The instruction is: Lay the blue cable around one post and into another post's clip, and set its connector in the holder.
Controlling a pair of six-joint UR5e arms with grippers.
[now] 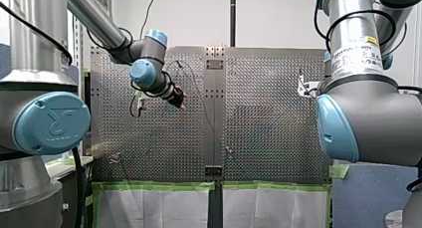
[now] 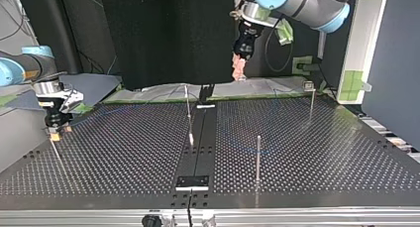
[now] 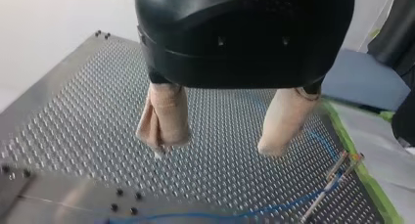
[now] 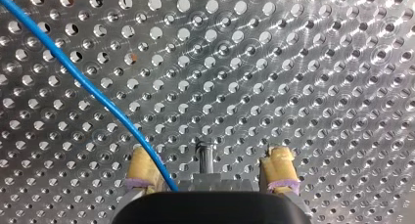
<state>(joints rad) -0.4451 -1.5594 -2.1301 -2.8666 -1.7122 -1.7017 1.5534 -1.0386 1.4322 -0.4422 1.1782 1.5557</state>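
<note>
Desk (image 2: 322,152): perforated metal, halved by a plain strip (image 2: 197,147), my landmark here.
Left hand (image 3: 218,148): beige pads (image 3: 164,116) spread wide, nothing between them; I have it hanging clear above the desk, near the strip's far end in the top view.
Right hand (image 4: 210,170): yellow pads (image 4: 280,166) wide apart, gripping nothing; low over the desk, well apart from the strip, toward the top view's left edge.
Cable (image 4: 88,84): blue, lying on the desk; it passes just inside one yellow pad and goes under the right hand's body.
Cable, left wrist view: it runs from the strip across the desk to a thin post (image 3: 333,177) by the green tape (image 3: 367,180).
Stub (image 4: 203,154): metal, between the yellow pads; post or hand part, I cannot tell.
Mid post (image 2: 258,155): upright, near the strip, at its left in the top view.
</note>
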